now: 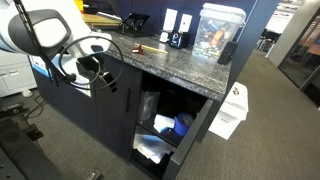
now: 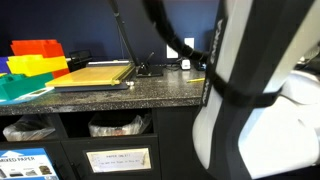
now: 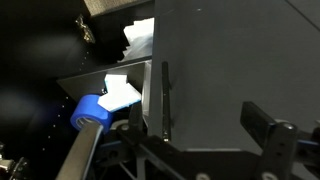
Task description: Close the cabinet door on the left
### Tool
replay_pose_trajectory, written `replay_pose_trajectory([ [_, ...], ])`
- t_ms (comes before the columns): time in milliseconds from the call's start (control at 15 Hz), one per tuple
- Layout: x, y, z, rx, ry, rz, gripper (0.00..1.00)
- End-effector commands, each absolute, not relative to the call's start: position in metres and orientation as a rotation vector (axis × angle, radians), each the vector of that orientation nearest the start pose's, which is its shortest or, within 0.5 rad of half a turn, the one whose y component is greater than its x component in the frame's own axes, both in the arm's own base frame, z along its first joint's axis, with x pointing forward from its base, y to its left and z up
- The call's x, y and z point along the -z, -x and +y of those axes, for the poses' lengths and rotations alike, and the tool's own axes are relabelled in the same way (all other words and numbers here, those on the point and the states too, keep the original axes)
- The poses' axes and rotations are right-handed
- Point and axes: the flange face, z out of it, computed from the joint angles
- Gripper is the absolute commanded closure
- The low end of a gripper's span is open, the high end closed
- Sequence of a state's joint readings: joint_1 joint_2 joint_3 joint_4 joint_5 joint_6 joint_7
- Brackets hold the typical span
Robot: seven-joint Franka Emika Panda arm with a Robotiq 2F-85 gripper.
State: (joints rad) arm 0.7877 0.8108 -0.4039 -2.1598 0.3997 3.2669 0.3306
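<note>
The cabinet door (image 1: 203, 132) stands swung out at the counter's (image 1: 170, 65) end, beside the open compartment holding a blue object (image 1: 181, 124) and white papers (image 1: 152, 150). My pincer (image 3: 175, 128) is well apart from it, fingers (image 3: 266, 128) spread, empty.

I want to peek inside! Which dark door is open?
The cabinet door standing outward beside the blue roll is open; the other door, nearer the arm, sits shut flat.
</note>
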Motion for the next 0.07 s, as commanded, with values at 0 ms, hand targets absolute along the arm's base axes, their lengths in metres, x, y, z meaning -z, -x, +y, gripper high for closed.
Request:
replay_pose_trajectory([
  [0,-0.0977,-0.5337,0.1642,0.719,3.129,0.283,0.0],
])
